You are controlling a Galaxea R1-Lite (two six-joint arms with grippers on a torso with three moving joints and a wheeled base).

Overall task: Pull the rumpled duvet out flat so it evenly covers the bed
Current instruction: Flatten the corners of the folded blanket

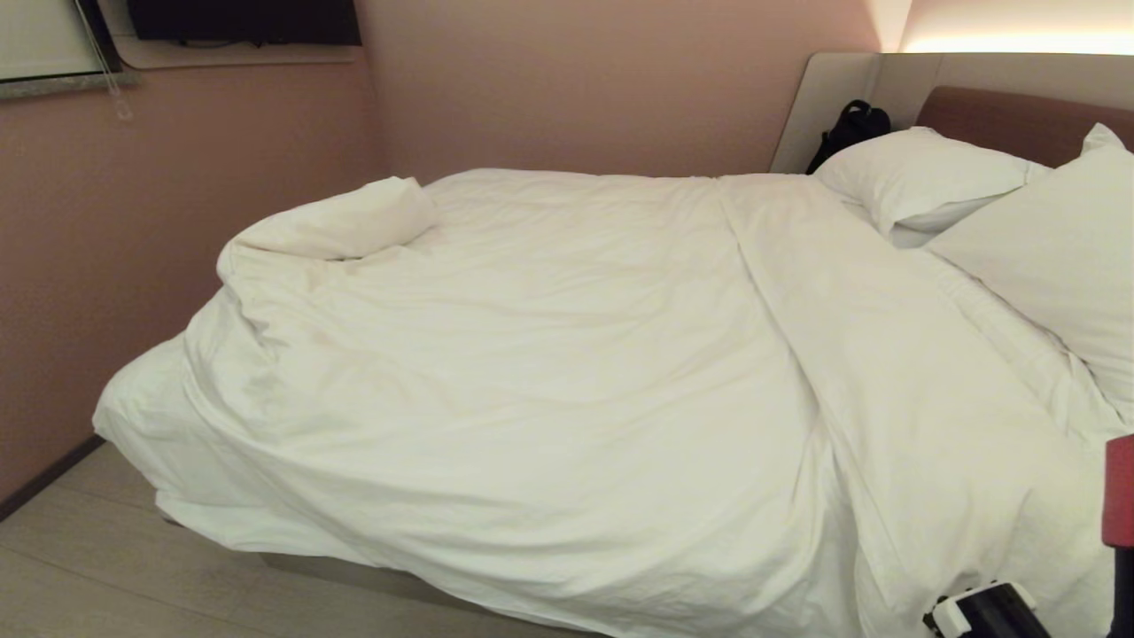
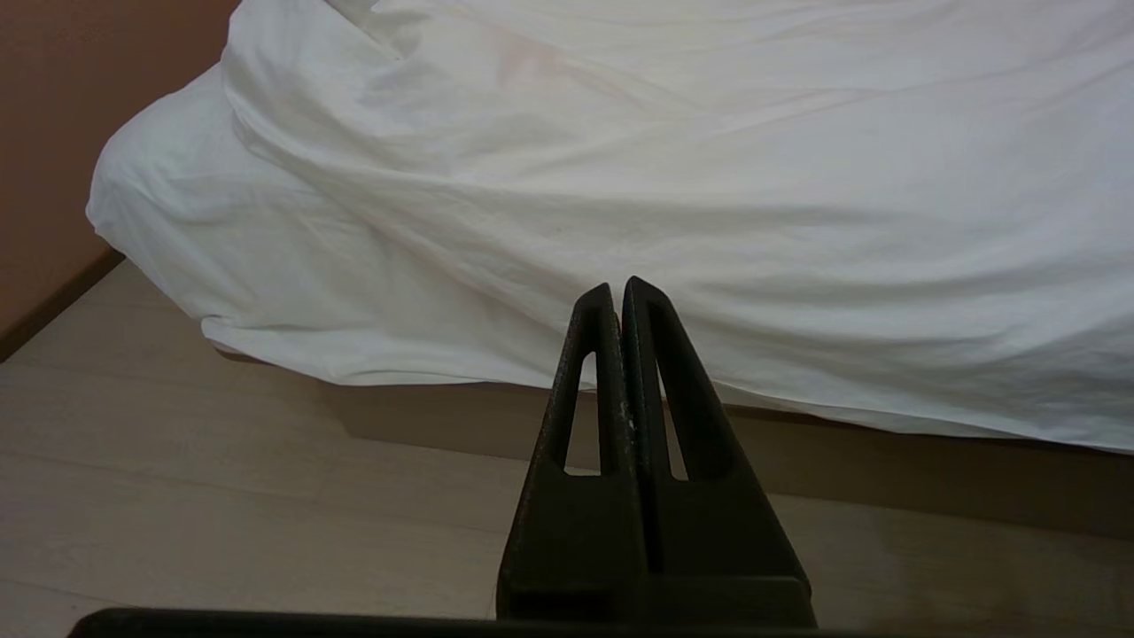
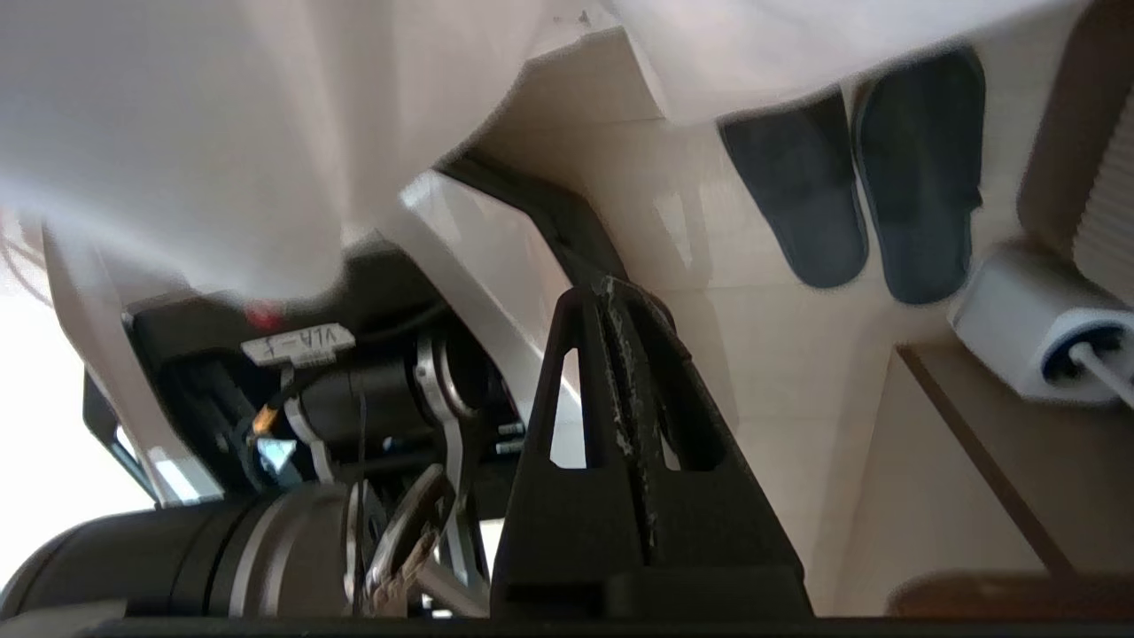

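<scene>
The white duvet [image 1: 567, 372] lies rumpled over the bed [image 1: 354, 571]. Its far left corner is folded back on itself [image 1: 345, 221], and a long ridge runs from the headboard end toward the near edge. The near side hangs over the base. My left gripper [image 2: 620, 288] is shut and empty, low in front of the duvet's [image 2: 664, 159] hanging edge and apart from it. My right gripper [image 3: 607, 292] is also shut and empty, pointing down at the floor beside my own body, with duvet cloth [image 3: 221, 133] above it. Part of my right arm [image 1: 979, 613] shows at the bottom right of the head view.
Two white pillows [image 1: 921, 177] [image 1: 1054, 257] lean at the padded headboard [image 1: 1001, 115], with a black bag [image 1: 850, 128] in the corner. A pink wall runs close along the bed's far and left sides. A pair of dark slippers [image 3: 850, 186] and a white plug block [image 3: 1036, 328] lie on the floor.
</scene>
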